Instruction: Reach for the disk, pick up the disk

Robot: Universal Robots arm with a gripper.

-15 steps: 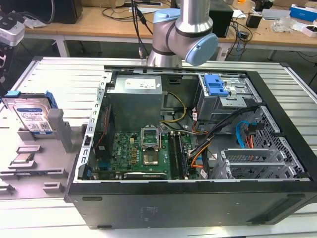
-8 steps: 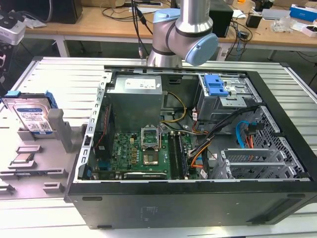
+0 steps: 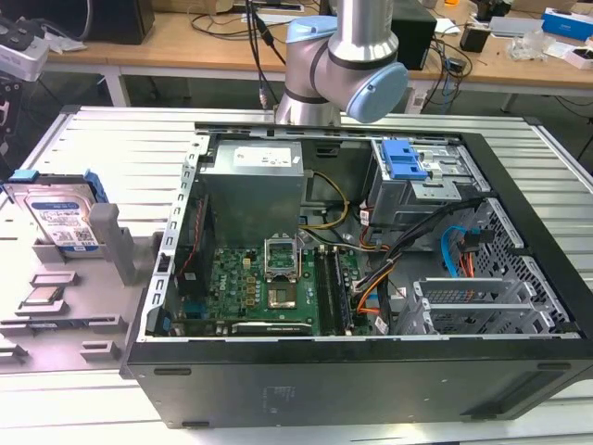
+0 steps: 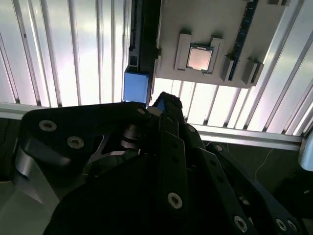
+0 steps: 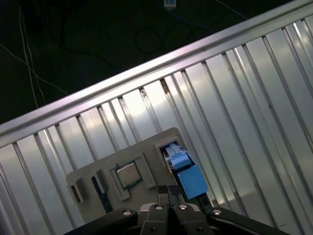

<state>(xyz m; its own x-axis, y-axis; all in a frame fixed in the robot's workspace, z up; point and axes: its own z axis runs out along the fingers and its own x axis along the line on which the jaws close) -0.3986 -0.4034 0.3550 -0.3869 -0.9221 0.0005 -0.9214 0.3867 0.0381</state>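
Observation:
The disk [image 3: 58, 216], silver with a blue-and-white label and blue rails, stands on edge in a grey fixture [image 3: 109, 243] at the exterior view's left, outside the computer case. In both wrist views it is seen edge-on from above as a blue rail end [image 5: 190, 178] [image 4: 134, 85] in the fixture's slot. My gripper [image 5: 168, 190] [image 4: 164, 99] hangs above the fixture, well clear of it, its tips close beside the blue rail end in the picture. Its fingers are shut with nothing between them.
A small square silver processor chip [image 4: 199, 58] [image 5: 128, 175] lies in a pocket of the same fixture near the disk. The open black computer case [image 3: 519, 371] takes up the middle of the ribbed metal table [image 3: 111, 139]. The arm's base [image 3: 343, 65] stands behind it.

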